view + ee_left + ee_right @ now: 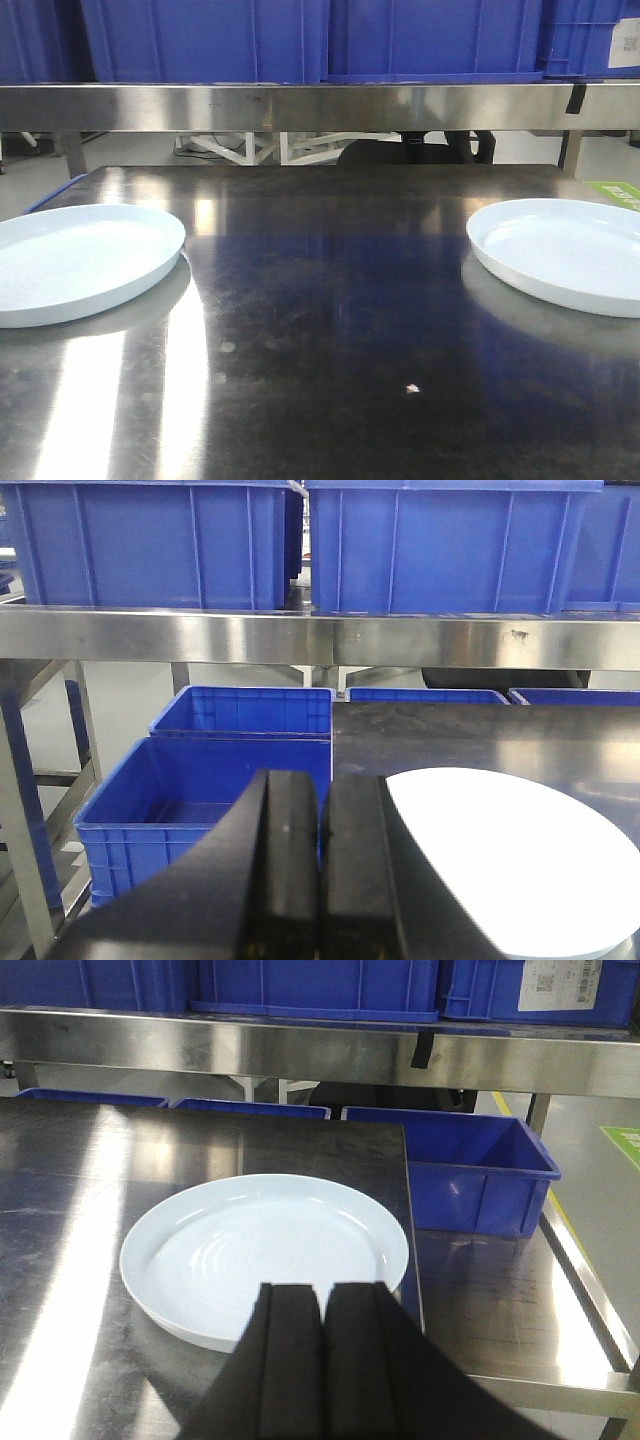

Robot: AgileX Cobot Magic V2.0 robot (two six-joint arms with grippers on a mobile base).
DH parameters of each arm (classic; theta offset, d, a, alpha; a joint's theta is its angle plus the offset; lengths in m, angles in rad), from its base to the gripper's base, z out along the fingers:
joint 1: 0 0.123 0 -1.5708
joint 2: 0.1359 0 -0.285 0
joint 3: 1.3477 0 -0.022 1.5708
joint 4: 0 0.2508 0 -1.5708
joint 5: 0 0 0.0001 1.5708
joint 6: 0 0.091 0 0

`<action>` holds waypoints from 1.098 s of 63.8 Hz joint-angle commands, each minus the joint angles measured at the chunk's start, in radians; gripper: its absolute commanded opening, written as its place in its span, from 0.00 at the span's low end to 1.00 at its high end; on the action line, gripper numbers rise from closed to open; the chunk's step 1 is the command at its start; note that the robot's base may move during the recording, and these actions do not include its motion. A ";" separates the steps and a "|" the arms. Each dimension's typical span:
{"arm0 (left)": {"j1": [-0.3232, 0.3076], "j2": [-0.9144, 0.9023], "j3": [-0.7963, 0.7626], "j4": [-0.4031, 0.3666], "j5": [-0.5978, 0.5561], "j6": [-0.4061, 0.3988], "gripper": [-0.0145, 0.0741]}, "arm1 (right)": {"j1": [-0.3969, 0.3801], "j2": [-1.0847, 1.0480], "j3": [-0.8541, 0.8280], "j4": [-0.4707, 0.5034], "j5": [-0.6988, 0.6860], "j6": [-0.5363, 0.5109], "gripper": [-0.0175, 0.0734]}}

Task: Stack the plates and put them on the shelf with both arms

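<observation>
Two pale blue-white plates lie flat on the dark steel tabletop: one plate (75, 260) at the left edge, the other plate (565, 252) at the right edge. The steel shelf (320, 106) runs across the back above the table. My left gripper (322, 780) is shut and empty, hovering just left of the left plate (520, 860). My right gripper (321, 1290) is shut and empty, its tips over the near rim of the right plate (265, 1255). Neither gripper shows in the front view.
Blue plastic crates (300, 40) stand on the shelf. More blue crates (200, 800) sit low beside the table's left end, and another crate (470, 1170) sits beyond its right end. The tabletop (330, 300) lies bare between the plates. A lower steel surface (520, 1300) adjoins on the right.
</observation>
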 commanded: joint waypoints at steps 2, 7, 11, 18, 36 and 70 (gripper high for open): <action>0.002 -0.022 0.004 -0.006 -0.074 -0.007 0.25 | -0.005 -0.019 0.001 -0.011 -0.088 -0.002 0.25; 0.002 -0.022 0.004 -0.006 -0.074 -0.007 0.25 | -0.005 -0.019 0.001 -0.011 -0.088 -0.002 0.25; 0.002 -0.022 0.004 -0.006 -0.074 -0.007 0.25 | -0.005 -0.019 0.001 -0.011 -0.088 -0.002 0.25; 0.002 -0.020 0.004 -0.010 -0.067 -0.009 0.25 | -0.005 -0.019 0.001 -0.011 -0.088 -0.002 0.25; 0.002 0.091 -0.076 -0.014 -0.018 -0.009 0.26 | -0.005 -0.019 0.001 -0.011 -0.088 -0.002 0.25; 0.002 0.582 -0.330 -0.060 0.099 -0.009 0.26 | -0.005 -0.019 0.001 -0.011 -0.088 -0.002 0.25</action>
